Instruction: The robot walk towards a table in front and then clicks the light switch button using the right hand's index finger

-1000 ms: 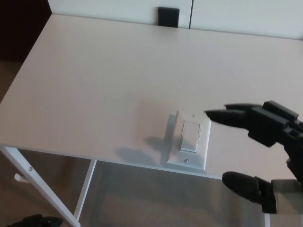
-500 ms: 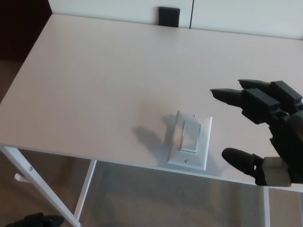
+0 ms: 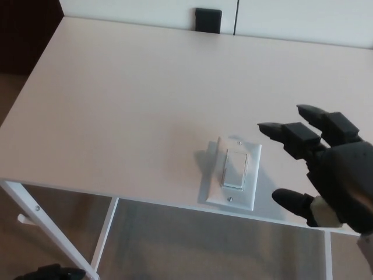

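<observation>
One right hand was seen with fingers spread, apparently just clear of the rocker light switch on the white table.

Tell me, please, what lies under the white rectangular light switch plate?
The white light switch plate rests on the white table, near its front edge. Whatever is directly beneath the plate is covered.

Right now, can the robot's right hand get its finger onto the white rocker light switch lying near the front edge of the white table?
Probably yes. The right hand is open beside the white rocker light switch, one finger tip close to its plate, and nothing lies between them on the white table.
</observation>
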### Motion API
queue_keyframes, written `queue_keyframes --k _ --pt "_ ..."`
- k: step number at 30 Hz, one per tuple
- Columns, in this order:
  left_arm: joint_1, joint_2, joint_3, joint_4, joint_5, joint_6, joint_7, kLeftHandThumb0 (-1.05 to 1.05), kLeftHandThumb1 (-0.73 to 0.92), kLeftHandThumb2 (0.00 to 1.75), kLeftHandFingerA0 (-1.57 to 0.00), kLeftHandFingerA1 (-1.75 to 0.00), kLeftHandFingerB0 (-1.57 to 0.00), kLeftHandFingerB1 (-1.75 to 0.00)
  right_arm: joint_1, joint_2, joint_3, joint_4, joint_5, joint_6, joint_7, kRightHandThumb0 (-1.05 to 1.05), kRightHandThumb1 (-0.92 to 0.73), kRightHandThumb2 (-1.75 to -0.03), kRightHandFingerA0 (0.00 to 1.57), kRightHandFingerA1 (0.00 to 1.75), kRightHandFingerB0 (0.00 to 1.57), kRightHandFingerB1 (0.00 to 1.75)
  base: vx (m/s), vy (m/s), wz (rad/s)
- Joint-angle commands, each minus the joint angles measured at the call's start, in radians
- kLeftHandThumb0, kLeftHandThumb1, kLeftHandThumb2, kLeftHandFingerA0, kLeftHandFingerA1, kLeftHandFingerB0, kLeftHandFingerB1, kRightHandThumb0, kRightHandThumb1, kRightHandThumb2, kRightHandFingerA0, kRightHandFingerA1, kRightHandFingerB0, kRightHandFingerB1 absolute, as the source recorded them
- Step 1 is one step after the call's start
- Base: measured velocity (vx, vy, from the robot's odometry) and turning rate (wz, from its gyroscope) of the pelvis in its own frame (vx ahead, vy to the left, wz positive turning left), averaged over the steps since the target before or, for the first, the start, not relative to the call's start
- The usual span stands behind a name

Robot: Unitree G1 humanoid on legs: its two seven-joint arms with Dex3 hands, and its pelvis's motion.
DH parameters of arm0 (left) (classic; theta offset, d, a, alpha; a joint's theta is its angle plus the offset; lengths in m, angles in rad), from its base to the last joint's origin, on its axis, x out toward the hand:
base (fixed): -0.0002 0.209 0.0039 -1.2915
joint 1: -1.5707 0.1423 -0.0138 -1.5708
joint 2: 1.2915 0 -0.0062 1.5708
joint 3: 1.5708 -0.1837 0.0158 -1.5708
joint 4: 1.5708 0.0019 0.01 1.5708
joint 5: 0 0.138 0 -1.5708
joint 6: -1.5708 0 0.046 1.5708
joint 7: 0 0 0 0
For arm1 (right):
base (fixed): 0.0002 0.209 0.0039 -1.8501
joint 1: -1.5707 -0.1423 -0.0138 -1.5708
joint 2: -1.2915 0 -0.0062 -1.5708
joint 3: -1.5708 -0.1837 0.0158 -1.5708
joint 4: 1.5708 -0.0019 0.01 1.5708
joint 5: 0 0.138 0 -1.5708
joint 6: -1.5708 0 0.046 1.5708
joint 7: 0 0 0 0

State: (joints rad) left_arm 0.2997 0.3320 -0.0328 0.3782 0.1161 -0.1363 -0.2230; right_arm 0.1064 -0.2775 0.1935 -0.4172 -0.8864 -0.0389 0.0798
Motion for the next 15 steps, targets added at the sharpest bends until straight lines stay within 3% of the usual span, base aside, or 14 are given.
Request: queue_keyframes --k 1,3,4,5,6,15 --pt "0.016 0.045 -0.017 0.015 0.047 -0.014 0.002 -0.37 0.48 0.55 -0.65 -0.42 -0.55 -0.37 0.009 0.019 0.046 0.066 -0.178 0.103 -0.049 -0.67 -0.47 -0.82 0.01 0.26 0.18 0.45 0.0 0.0 0.0" --pt "0.009 0.045 -0.02 0.019 0.042 -0.017 0.001 -0.37 0.48 0.55 -0.65 -0.42 -0.55 -0.37 0.003 0.02 0.054 0.079 -0.169 0.1 -0.053 -0.69 -0.47 -0.82 0.01 0.25 0.19 0.46 0.0 0.0 0.0" --pt "0.002 0.047 -0.022 0.021 0.04 -0.02 0.001 -0.37 0.48 0.55 -0.65 -0.42 -0.55 -0.37 -0.008 0.019 0.062 0.091 -0.172 0.101 -0.057 -0.65 -0.59 -0.59 0.04 0.25 0.26 0.34 0.0 0.0 0.0" --pt "0.002 0.049 -0.023 0.021 0.039 -0.022 0.001 -0.37 0.48 0.55 -0.65 -0.42 -0.55 -0.37 -0.011 0.018 0.065 0.095 -0.175 0.102 -0.058 -0.65 -0.59 -0.59 0.04 0.25 0.26 0.34 0.0 0.0 0.0" --pt "0.005 0.05 -0.024 0.022 0.04 -0.029 0.002 -0.38 0.47 0.55 -0.65 -0.42 -0.55 -0.37 -0.009 0.018 0.071 0.094 -0.18 0.107 -0.052 -0.74 -0.49 -0.85 0.02 0.27 0.19 0.46 0.0 0.0 0.0" --pt "0.015 0.055 -0.03 0.003 0.053 -0.01 0.012 -0.39 0.47 0.55 -0.65 -0.41 -0.56 -0.37 -0.016 0.023 0.127 0.089 -0.219 0.155 0.01 -0.74 -0.51 -0.9 0.0 0.25 0.14 0.41 0.0 0.0 0.0"
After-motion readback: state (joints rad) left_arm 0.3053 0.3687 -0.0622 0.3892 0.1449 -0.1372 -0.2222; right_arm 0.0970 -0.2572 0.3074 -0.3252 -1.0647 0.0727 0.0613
